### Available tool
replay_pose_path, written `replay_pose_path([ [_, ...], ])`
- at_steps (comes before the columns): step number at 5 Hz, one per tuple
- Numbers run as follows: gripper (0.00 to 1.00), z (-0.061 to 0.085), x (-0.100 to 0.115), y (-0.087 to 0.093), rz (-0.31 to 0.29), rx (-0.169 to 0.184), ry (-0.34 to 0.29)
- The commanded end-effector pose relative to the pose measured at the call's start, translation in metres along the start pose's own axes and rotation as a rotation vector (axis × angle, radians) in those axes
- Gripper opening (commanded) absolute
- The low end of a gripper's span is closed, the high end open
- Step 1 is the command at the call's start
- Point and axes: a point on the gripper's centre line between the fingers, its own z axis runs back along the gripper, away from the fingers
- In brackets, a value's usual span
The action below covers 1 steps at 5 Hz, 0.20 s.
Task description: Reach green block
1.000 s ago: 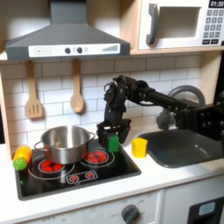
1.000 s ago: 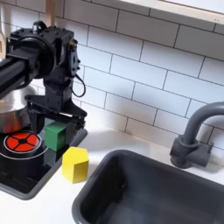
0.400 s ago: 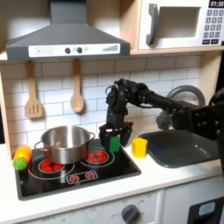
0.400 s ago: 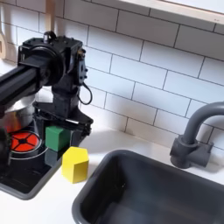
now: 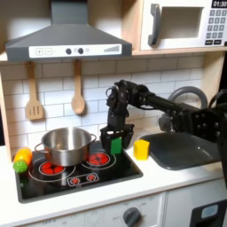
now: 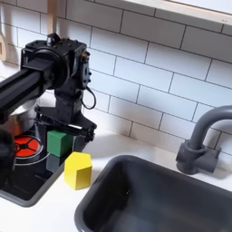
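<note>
Green block (image 6: pixel 60 142), yellow block (image 6: pixel 78 169), seemingly black tool (image 6: pixel 63 136)

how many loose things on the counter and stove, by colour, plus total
green: 1, block
yellow: 1, block
steel: 1, pot
green and orange: 1, toy vegetable
total: 4

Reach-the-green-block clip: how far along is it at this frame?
Mostly done: the gripper is lowered over the green block, with its open jaws on either side of it in the second exterior view. In hand: settling around the block at the stovetop edge. Left: little; contact can't be confirmed. The yellow block sits untouched.
</note>
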Motion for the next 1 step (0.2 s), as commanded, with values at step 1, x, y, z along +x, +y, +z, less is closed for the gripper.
replay_pose_path([
  [1,1.00,0.0000,-0.0003,0.0006,0.002,0.000,0.002],
])
